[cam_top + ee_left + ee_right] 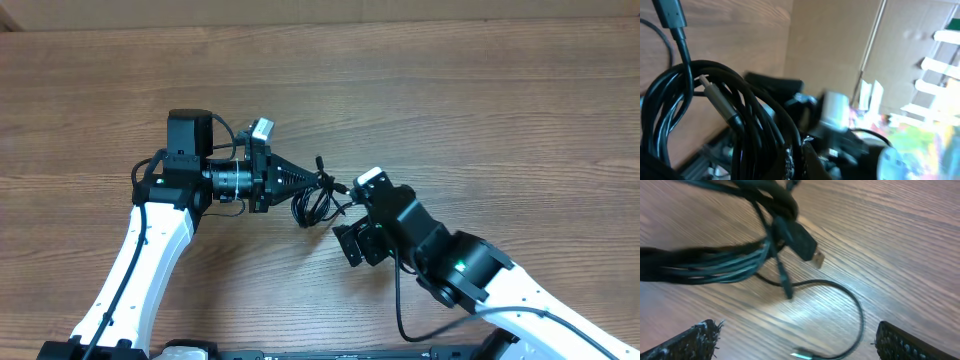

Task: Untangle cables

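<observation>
Your left gripper (312,182) is clamped on the cables (315,207); the right gripper (795,340) gapes wide at their 4 o'clock. Pull blindly and the loops could cinch tighter.

A brown wood-grain worktop (480,110) fills the overhead view, the grain running left to right. A plain tan strip (300,8) borders its far edge. In the left wrist view, a beige, cardboard-like panel (830,45) stands beyond the worktop's edge, crossed by 1 pale seam (872,45). Past the seam, white slats (940,65) glow overexposed above a blur of bright colours (905,135). Soft, even light leaves a pale sheen on the worktop in the right wrist view.
</observation>
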You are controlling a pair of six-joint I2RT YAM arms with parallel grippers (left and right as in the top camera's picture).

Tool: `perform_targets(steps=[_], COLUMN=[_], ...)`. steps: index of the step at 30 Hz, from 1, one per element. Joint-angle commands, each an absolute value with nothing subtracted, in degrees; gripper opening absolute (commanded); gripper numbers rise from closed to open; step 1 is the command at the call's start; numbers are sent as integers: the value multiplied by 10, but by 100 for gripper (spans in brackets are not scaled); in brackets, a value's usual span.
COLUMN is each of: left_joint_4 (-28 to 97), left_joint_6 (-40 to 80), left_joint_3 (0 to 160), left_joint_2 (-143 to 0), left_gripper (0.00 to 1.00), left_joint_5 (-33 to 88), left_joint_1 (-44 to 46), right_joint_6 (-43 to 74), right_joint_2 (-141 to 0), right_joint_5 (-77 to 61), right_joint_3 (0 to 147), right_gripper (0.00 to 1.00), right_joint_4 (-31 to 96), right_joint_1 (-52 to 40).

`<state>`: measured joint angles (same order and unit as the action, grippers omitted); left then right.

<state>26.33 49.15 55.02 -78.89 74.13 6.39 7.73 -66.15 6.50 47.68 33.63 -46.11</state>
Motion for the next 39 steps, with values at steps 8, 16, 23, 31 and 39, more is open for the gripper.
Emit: perform_targets(steps=[8,16,23,31,39], left_joint_4=[261,261,261,261,261], left_joint_6=[571,570,571,569,566], left_joint_3=[559,559,559,559,559], left_joint_2=[-780,-780,-780,-780,-780], left_gripper=[4,4,4,4,4], left_joint_5=[811,861,875,888,885], left_joint_1=[63,63,63,63,63], right_joint_6=[-102,-173,-181,-181,-180], right_joint_2=[-690,-728,-738,-738,-734], right_joint_5=[212,251,266,255,206], right_joint_3=[486,469,469,469,469], right_gripper=[100,100,98,58,4], right_joint_4=[277,227,213,173,154], right_joint_1=[-512,-521,-526,-528,-528])
